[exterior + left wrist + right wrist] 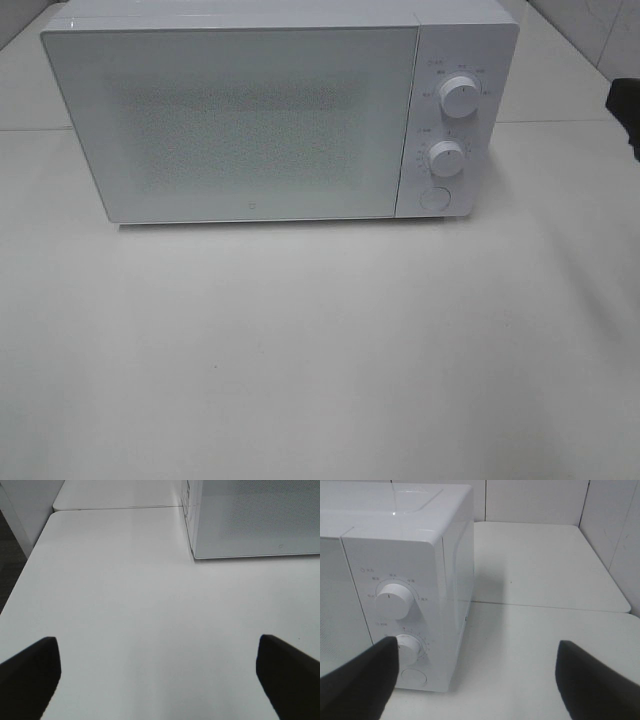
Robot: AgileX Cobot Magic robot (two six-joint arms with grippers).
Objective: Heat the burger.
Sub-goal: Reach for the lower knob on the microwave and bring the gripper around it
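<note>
White table [300, 350] bearing a shut microwave [240, 120], knobs [395, 600] just ahead of the wide-apart right gripper [477, 652], nearer than the spread, empty left gripper [157, 645]; burger out of view, possibly inside it.

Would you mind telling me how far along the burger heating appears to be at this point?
Done: unclear. The microwave door is shut and no burger shows anywhere, so it may be inside or not yet brought. In hand: the open right claw points toward the lower dial, holding nothing; the left claw hangs open over the table. Left: setting the dials, at least.
</note>
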